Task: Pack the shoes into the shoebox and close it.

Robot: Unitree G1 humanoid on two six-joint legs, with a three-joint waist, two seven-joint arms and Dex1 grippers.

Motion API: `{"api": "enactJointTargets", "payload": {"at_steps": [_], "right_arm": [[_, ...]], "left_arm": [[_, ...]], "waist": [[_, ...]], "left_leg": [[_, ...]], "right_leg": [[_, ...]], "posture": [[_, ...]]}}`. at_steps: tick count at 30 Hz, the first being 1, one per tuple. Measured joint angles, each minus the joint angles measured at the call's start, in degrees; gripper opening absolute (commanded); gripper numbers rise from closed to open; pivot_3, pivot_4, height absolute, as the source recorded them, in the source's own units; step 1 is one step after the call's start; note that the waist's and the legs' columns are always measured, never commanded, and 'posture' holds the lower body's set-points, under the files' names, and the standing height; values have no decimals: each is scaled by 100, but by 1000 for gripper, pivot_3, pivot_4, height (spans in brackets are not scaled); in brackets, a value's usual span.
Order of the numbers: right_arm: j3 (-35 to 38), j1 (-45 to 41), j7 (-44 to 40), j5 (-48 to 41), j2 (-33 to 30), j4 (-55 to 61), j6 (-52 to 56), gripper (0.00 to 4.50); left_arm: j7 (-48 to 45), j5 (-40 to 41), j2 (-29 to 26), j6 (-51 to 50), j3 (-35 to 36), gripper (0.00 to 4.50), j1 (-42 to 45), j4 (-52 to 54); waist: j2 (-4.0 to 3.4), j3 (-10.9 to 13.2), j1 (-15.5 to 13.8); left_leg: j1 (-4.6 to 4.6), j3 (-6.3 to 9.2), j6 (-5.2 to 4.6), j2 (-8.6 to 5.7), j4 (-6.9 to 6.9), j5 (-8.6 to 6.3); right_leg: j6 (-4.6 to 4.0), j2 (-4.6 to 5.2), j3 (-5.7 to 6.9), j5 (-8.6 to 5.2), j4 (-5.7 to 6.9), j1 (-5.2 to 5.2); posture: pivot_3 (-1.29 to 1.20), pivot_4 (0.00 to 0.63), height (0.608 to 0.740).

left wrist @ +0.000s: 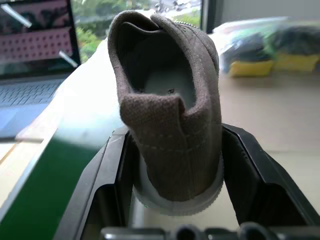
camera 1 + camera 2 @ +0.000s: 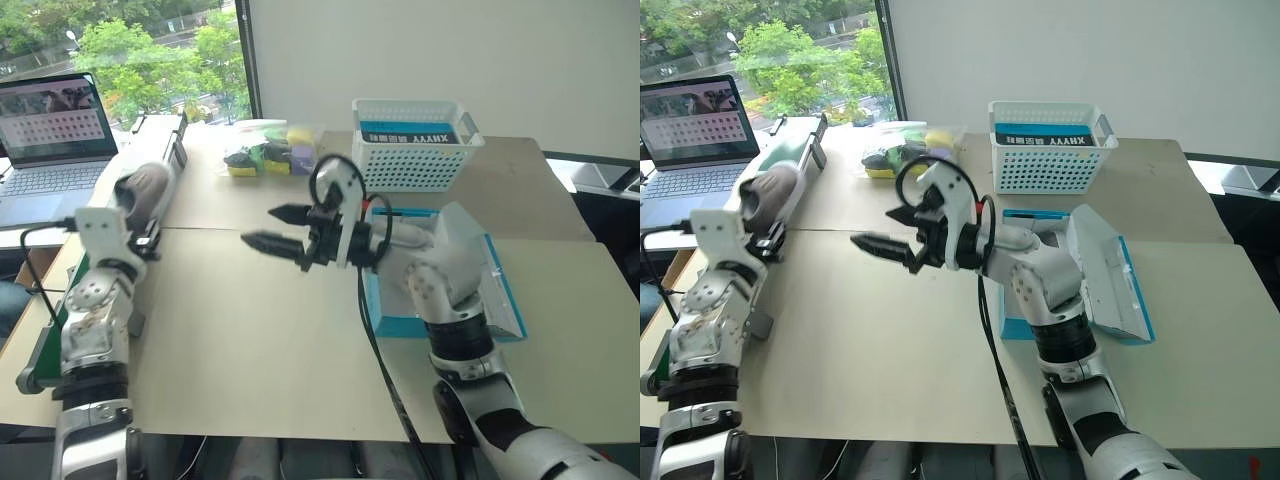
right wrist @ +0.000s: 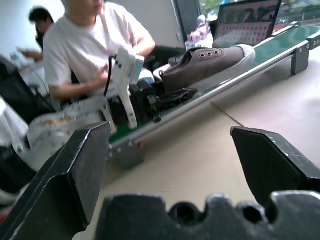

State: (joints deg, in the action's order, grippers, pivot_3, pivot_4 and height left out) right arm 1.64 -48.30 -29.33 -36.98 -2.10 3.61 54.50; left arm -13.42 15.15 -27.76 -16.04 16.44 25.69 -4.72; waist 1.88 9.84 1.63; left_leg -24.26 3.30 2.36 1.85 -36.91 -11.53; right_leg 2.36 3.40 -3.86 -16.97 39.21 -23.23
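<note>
Grey-beige shoe (image 1: 170, 110) sits clamped at the heel between the left gripper (image 1: 175, 190) fingers, at the left of the head view; right gripper (image 2: 275, 228) gapes empty mid-frame, blue shoebox (image 2: 505, 305) lying open at right.

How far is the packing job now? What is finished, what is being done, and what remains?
Done: the shoebox lies open on the table, with what looks like one shoe inside, partly hidden by the right arm.
In hand: the left gripper is closed on the heel of the second shoe, at the green conveyor. The right gripper hangs open over the table, holding nothing.
Left: move this shoe into the box, then close the lid.
</note>
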Motion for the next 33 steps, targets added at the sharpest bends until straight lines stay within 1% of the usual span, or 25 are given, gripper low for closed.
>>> {"api": "enactJointTargets", "payload": {"at_steps": [1,4,7,10,12,14,16,22,28,33], "right_arm": [[508,-196,434,-252,146,-248,191,4500],[1379,-435,1251,-636,375,-680,390,4500],[1756,-502,1776,-723,403,-880,438,4500],[2015,-521,2123,-733,399,-952,405,4500],[2071,-550,2261,-730,410,-989,299,4500],[1985,-604,2347,-549,351,-1070,21,4500],[1938,-699,2425,-394,346,-1196,-268,4500],[1977,-780,2450,-240,235,-1595,-815,4500],[2016,-1378,2442,-190,141,-2001,-1462,4500],[2017,-1384,2436,-160,128,-2294,-1636,4500]], "left_arm": [[31,-3,134,-138,-204,2149,117,437],[81,24,471,-451,-626,2149,292,1054],[174,25,699,-809,-900,2149,413,1312],[344,65,939,-1141,-957,2149,608,1420],[430,78,1125,-1308,-1022,2149,759,1523],[644,183,1515,-1619,-1064,2149,1003,1648],[773,283,1718,-1928,-1173,2149,1156,1817],[832,357,1888,-2415,-1294,2149,1182,2127],[860,575,2197,-2912,-1454,2149,1033,2571],[825,602,2293,-3038,-1589,2149,1042,2620]], "waist": [[0,0,0],[0,0,19],[-1,0,107],[-1,0,134],[-1,1,125],[-1,1,99],[-1,1,96],[-3,2,123],[-8,4,97],[-8,5,93]], "left_leg": [[2,-1,0,0,2,0],[2,-4,0,1,7,0],[1,-10,-1,1,8,0],[0,-10,-1,2,8,0],[-2,-10,-1,1,8,0],[-3,-11,-1,-1,5,0],[-3,-12,-1,-1,5,0],[-2,-15,-1,1,7,0],[-3,-15,-1,1,8,0],[-2,-17,-1,1,8,1]], "right_leg": [[0,0,-1,0,-1,1],[0,-2,-2,0,-2,-1],[0,-3,-7,0,-2,-4],[0,-5,-8,0,-2,-5],[0,-4,-8,0,-5,-4],[1,-2,-8,0,-12,-3],[1,-3,-8,0,-15,-2],[1,-5,-11,0,-14,-3],[1,-5,-11,0,-19,-2],[0,-4,-11,0,-22,-1]], "posture": [[0,150,740],[0,150,740],[0,150,740],[0,150,740],[0,150,740],[0,150,740],[0,150,740],[0,150,740],[0,150,740],[0,150,740]]}}
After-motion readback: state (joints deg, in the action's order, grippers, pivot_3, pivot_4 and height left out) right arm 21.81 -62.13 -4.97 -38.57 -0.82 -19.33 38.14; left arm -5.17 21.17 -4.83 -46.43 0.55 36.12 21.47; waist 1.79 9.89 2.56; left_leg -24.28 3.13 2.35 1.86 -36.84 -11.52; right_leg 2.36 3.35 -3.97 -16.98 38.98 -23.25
